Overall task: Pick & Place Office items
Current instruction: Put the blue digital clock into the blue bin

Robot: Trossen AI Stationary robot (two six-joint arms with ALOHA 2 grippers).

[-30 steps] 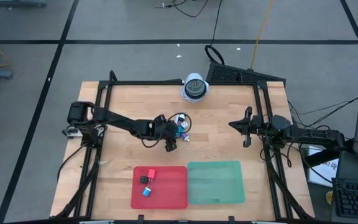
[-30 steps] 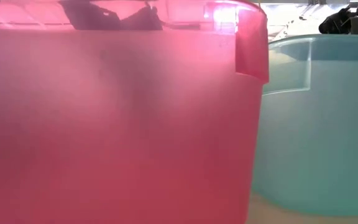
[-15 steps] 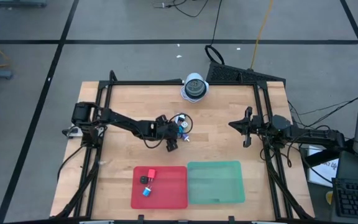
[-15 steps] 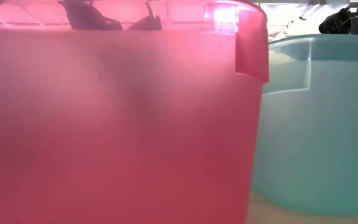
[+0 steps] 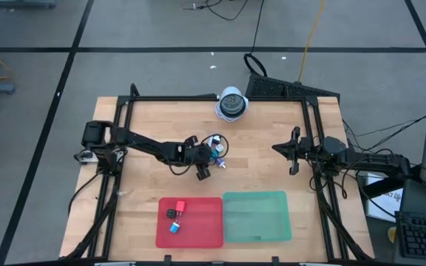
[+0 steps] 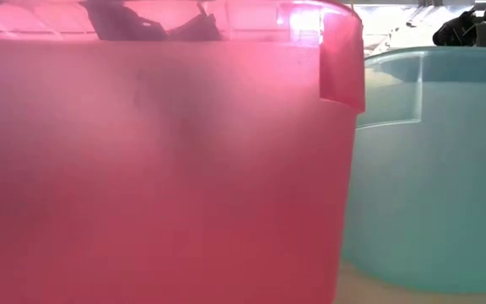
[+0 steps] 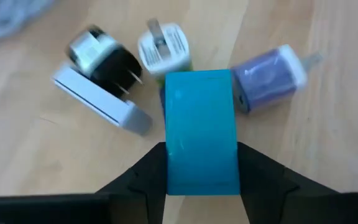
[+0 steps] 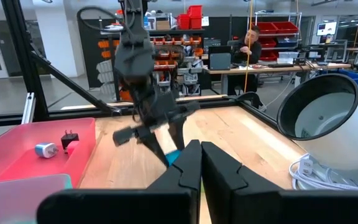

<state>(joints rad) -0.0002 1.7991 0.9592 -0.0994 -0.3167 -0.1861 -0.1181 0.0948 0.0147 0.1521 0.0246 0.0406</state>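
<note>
A: Where is the teal rectangular plastic block [image 7: 202, 132] found?

B: At the high view's centre, pinched by the left gripper [image 7: 202, 163], long axis along the fingers.

A: And the right gripper [image 8: 201, 163]?

B: Pressed together, parked centre-right.

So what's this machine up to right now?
It is sorting small office items into trays. The left gripper is at a cluster in the middle of the table, its fingers on either side of a teal block. Three pieces already lie in the red tray; the green tray beside it holds nothing visible. The right gripper waits shut at the table's right side.
</note>
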